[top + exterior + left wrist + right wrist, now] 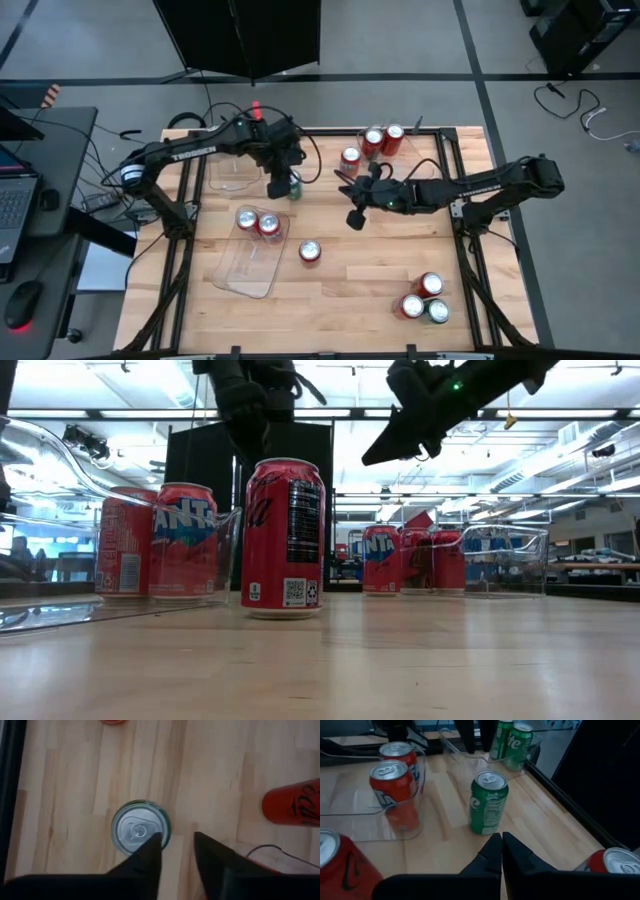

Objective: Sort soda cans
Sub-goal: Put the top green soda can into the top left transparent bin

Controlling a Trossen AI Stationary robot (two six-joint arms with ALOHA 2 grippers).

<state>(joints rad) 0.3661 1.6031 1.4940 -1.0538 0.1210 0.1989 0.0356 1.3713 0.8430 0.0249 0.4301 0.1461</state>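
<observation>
Two red cans stand in the clear tray at front-left. Left gripper hovers above a green can w/ fingers apart, prob. not touching it. Right gripper, near table centre, has fingers together, holding nothing.

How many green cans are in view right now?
4. One green can stands by the left hand; two more sit in the clear tray behind it, hidden by the arm in the high view; the fourth stands beside two red cans, lower right of the high view.
</observation>
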